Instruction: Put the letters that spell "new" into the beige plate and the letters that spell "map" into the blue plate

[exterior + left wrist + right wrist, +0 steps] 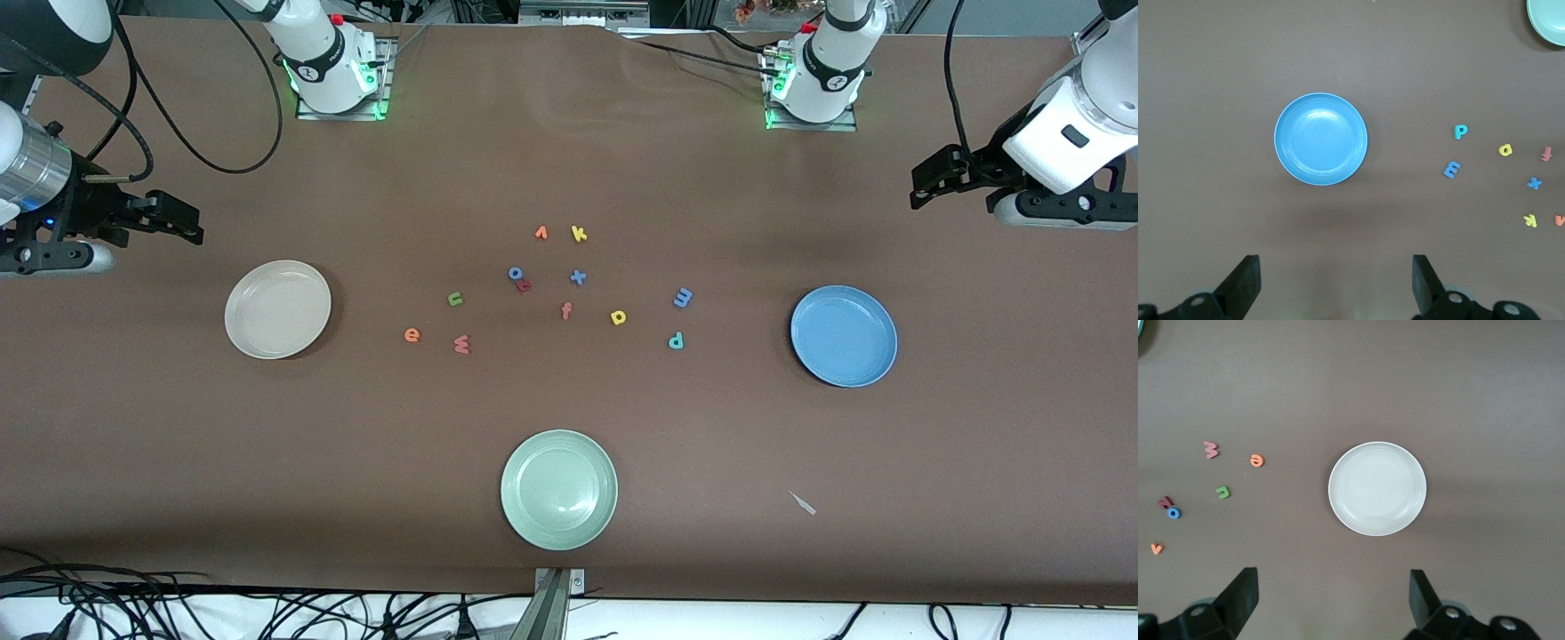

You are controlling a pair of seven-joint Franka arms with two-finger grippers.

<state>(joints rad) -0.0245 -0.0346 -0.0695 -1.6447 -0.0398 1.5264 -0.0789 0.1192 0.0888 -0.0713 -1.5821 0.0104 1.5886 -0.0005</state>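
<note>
A: Left gripper (pixel 925 182) up in the air at the left arm's end of the table, jaws wide apart, nothing held. Right gripper (pixel 182 222) same thing at the right arm's end, wide open, empty. Both arms wait

B: Plates?

A: Beige plate (pixel 277 308) sits toward the right arm's end, blue plate (pixel 844 335) toward the left arm's end, neither has a letter in it. Pale green plate (pixel 558 488) nearest the front camera, a decoy

B: Letters for "new"?

A: Green n (pixel 455 299), orange e (pixel 412 334), pinkish w (pixel 461 343), all loose between the beige plate and the middle cluster. For "map": blue m (pixel 683 298), yellow a (pixel 619 316), teal p (pixel 676 340), nearer the blue plate

B: Risks?

A: Mostly wrong picks. Orange v (pixel 540 233) and red-orange f (pixel 566 310) share colour with e and w, yellow k (pixel 579 234) with a, blue o (pixel 516 273) with m. The o touches a small red letter (pixel 525 284), so a grab there likely drags both. Letters are tiny and flat, so I judge the fingers may slip off or nudge a neighbour. A drop into the green plate is another possible miss
</note>
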